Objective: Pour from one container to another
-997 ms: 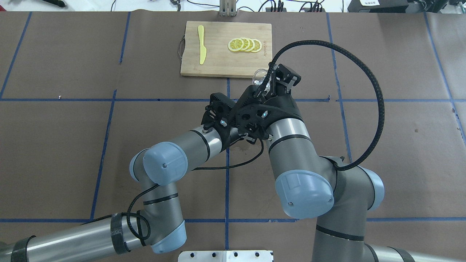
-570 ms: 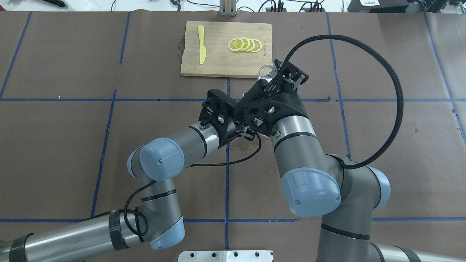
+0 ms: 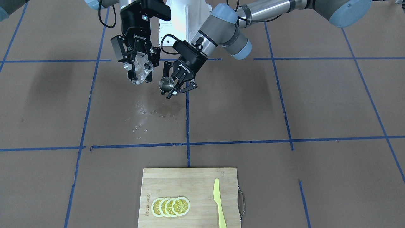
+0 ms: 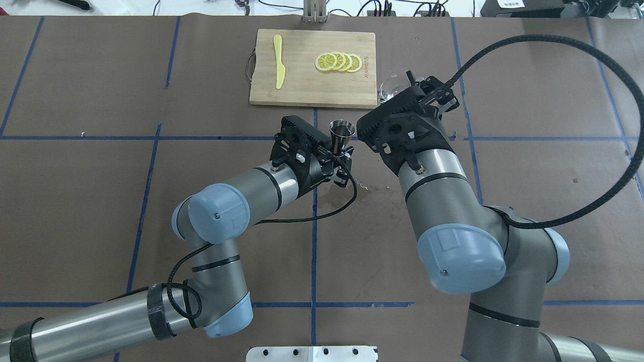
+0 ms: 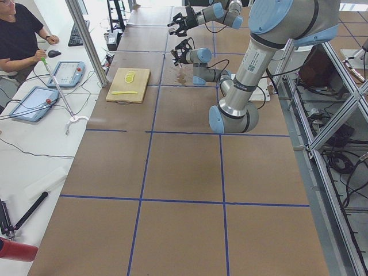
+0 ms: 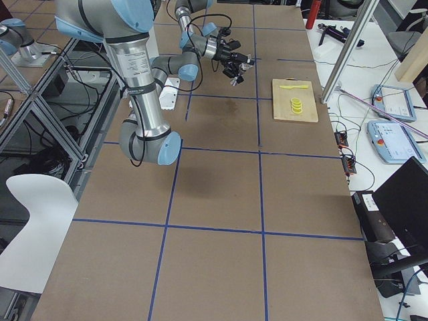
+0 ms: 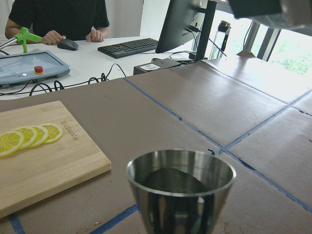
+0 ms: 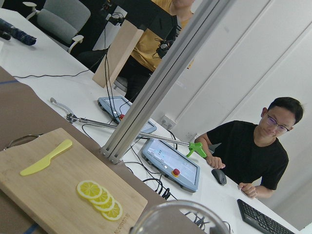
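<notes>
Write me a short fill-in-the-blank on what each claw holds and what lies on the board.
The left claw is shut on the steel ___. The right claw grips the clear glass ___. On the cutting board, the lemon slices lie beside a yellow ___.
Missing words: jigger; cup; knife.
</notes>
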You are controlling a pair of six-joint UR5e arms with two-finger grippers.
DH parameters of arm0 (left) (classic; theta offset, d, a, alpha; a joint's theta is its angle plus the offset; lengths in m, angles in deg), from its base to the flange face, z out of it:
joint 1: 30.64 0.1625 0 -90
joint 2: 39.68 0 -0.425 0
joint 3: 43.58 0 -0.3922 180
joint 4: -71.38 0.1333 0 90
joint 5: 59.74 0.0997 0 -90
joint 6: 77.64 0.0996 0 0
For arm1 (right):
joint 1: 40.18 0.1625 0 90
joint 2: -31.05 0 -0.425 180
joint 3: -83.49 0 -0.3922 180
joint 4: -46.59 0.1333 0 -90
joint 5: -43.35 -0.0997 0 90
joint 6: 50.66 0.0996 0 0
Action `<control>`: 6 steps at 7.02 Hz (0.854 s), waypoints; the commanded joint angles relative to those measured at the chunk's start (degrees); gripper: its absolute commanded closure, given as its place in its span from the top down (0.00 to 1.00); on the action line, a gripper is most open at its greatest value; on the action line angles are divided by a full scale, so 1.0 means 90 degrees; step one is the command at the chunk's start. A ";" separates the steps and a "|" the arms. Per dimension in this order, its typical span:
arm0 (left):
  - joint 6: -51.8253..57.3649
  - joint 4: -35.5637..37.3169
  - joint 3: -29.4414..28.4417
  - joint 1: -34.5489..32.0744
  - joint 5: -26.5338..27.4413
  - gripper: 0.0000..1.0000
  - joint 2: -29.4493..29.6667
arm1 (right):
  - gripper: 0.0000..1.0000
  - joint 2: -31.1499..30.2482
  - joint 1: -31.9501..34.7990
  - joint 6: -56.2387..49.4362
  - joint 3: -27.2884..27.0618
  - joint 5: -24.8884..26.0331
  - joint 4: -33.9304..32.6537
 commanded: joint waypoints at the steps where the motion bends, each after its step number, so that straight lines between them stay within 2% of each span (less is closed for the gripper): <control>1: -0.0108 -0.0247 0.0091 -0.0160 0.0023 0.00 -0.0179 | 0.00 -0.0337 0.0131 0.1205 -0.0153 -0.0003 0.0000; 3: -0.0567 -0.0297 0.0470 -0.0297 0.0072 0.00 -0.0608 | 0.00 -0.0602 0.0161 0.2509 -0.0172 -0.0012 -0.0010; 4: -0.0665 -0.0297 0.0637 -0.0317 0.0391 0.00 -0.0813 | 0.00 -0.0738 0.0170 0.3194 -0.0221 -0.0119 -0.0010; 6: -0.0890 -0.0306 0.1076 -0.0327 0.1434 0.00 -0.1621 | 0.00 -0.1070 0.0578 0.4222 -0.0465 -0.0868 -0.0010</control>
